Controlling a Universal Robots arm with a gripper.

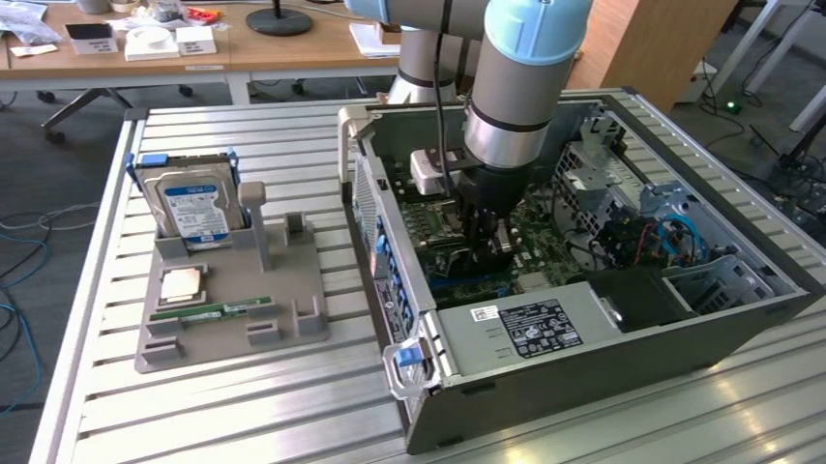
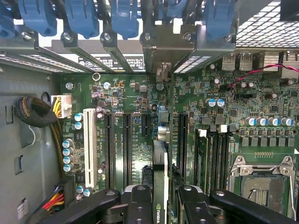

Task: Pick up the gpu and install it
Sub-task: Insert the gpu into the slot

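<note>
Claw [image 2: 160,198] grips the gpu [image 2: 160,177] edge-on between its dark fingers [image 2: 140,200], the card standing upright over the green motherboard [image 2: 140,100] among the long black slots; the NVIDIA mark reads on its edge (only partly legible). In the exterior view the arm reaches down into the open computer case [image 1: 722,329], the claw [image 1: 490,256] low over the board. A labelled power supply [image 1: 536,324] sits near the front. On the slatted counter [image 1: 258,406], a grey tray [image 1: 297,280] holds a hard drive [image 1: 191,208] and memory stick [image 1: 213,311].
</note>
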